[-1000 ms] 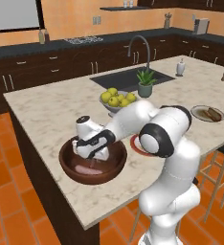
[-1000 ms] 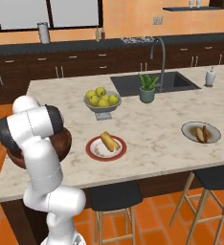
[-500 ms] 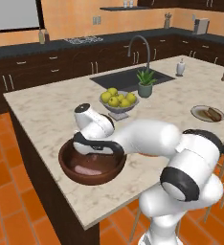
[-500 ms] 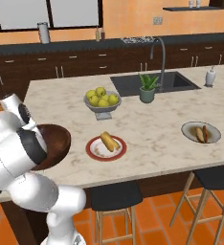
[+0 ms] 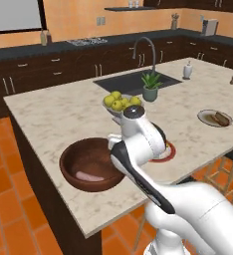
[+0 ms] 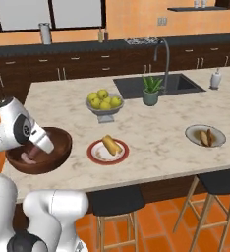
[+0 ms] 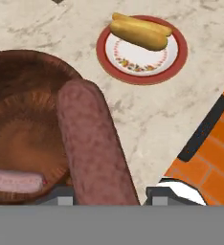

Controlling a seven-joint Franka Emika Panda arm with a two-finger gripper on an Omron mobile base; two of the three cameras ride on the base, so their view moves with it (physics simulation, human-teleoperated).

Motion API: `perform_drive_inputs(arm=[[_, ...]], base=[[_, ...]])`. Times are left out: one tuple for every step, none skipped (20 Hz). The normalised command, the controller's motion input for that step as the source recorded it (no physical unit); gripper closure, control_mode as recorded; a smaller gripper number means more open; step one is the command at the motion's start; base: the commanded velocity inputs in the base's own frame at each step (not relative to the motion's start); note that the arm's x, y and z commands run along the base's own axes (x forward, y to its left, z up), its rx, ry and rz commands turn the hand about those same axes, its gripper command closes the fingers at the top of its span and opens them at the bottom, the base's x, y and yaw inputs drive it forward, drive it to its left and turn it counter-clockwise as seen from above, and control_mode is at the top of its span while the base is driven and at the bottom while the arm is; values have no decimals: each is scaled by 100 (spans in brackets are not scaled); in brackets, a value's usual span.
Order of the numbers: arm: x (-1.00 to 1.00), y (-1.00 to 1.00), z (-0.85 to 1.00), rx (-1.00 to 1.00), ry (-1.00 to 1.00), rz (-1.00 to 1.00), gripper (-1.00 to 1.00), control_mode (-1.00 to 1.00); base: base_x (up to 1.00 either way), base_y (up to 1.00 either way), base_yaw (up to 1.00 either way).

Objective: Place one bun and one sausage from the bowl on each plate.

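Marble island counter (image 6: 156, 133), dark wooden bowl (image 5: 88, 163) near its left end with one pale sausage (image 7: 13, 182) inside, red-rimmed plate (image 6: 108, 151) carrying a bun (image 7: 139, 33) beside it, grey plate (image 6: 205, 136) further right, gripper (image 7: 106, 195) clamped on a dark sausage (image 7: 92, 143) above the bowl's rim.

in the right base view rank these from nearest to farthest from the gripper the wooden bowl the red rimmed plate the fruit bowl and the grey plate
1. Wooden bowl, right at the gripper, on the counter's left end.
2. Red-rimmed plate, beside the bowl, toward the front edge.
3. Fruit bowl, further back, mid-counter.
4. Grey plate, far right.
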Motion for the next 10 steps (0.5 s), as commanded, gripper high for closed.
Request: perform_drive_inputs(arm=[[0, 0, 0, 0, 0, 0, 100, 100], [0, 0, 0, 0, 0, 0, 100, 100], [0, 0, 0, 0, 0, 0, 100, 100], [0, 0, 0, 0, 0, 0, 100, 100], [0, 0, 0, 0, 0, 0, 100, 100], [0, 0, 0, 0, 0, 0, 100, 100], [0, 0, 0, 0, 0, 0, 100, 100], [0, 0, 0, 0, 0, 0, 100, 100], [0, 0, 0, 0, 0, 0, 100, 100], [0, 0, 0, 0, 0, 0, 100, 100]], base=[[-60, -100, 11], [-31, -100, 9], [0, -100, 7], [2, -100, 9], [37, -100, 13], [67, -73, 26], [61, -47, 38], [66, -31, 37], [81, -7, 31], [82, -3, 29]])
